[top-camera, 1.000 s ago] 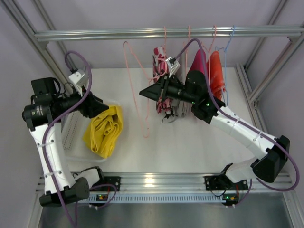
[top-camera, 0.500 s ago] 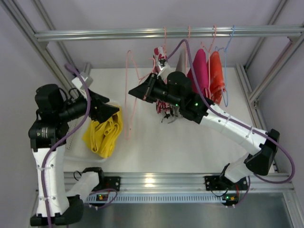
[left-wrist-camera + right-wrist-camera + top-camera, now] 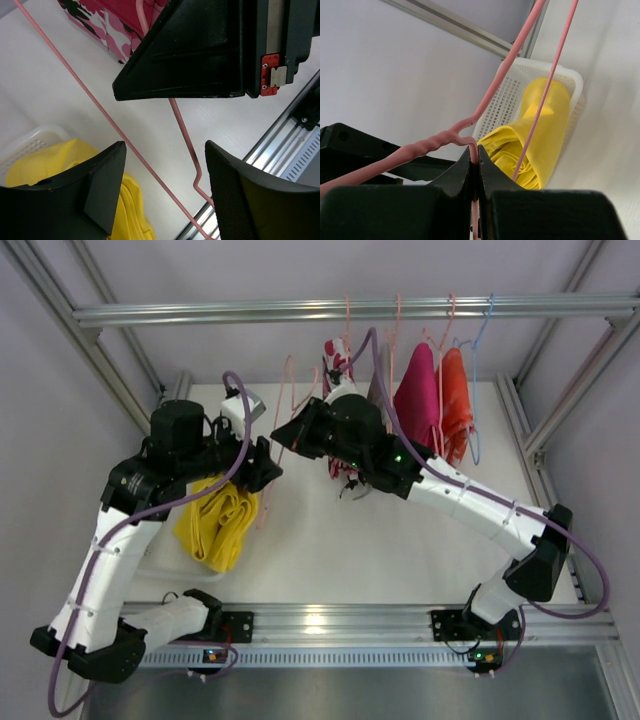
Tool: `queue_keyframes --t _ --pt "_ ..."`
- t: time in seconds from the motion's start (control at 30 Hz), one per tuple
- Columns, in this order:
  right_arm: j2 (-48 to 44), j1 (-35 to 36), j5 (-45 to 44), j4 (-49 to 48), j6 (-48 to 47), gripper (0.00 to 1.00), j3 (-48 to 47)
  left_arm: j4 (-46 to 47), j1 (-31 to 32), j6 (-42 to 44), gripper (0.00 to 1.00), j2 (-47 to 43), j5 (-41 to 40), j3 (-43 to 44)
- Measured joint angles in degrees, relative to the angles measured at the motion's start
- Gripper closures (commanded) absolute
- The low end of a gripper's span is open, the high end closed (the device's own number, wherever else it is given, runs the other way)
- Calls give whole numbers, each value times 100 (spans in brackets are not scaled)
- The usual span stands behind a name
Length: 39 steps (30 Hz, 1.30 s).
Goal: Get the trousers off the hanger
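Note:
My right gripper [image 3: 287, 432] is shut on the wire of an empty pink hanger [image 3: 287, 390], seen pinched between its jaws in the right wrist view [image 3: 476, 156]. My left gripper [image 3: 266, 466] is open, its fingers straddling the hanger's wires [image 3: 150, 162] without touching them. The yellow trousers [image 3: 220, 520] lie folded in a white basket [image 3: 517, 90] at the left. The pink-white-black patterned trousers [image 3: 335, 358], a grey pair, the magenta pair [image 3: 415, 385] and the orange pair [image 3: 456, 390] hang on hangers from the rail.
A metal rail [image 3: 200, 312] crosses the back of the cell, with frame posts at both sides. A blue hanger [image 3: 478, 350] hangs at the far right of the rail. The right gripper's body [image 3: 200, 50] fills the top of the left wrist view.
My right gripper has carried the empty pink hanger to the left. My left arm has swung right, and its open fingers now sit around the hanger's wires.

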<state>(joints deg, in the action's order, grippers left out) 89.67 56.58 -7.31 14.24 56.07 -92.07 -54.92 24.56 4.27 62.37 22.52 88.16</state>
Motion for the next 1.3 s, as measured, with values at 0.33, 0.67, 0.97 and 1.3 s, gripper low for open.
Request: queue_keyframes --t 0.33,0.67,0.97,1.3 --pt "107 7 -164 15 -33 100 -107 52 750 162 69 105 -1128 -201" --pt "199 4 -103 -20 -63 31 -103 164 890 -118 100 133 -1856 -350" --pt "-546 -229 343 -249 -964 0 662 308 262 -1025 100 -398 -1565 -664" --pt "-2597 -313 664 -951 -2881 0 1794 627 -44 -1593 100 557 -1467 190"
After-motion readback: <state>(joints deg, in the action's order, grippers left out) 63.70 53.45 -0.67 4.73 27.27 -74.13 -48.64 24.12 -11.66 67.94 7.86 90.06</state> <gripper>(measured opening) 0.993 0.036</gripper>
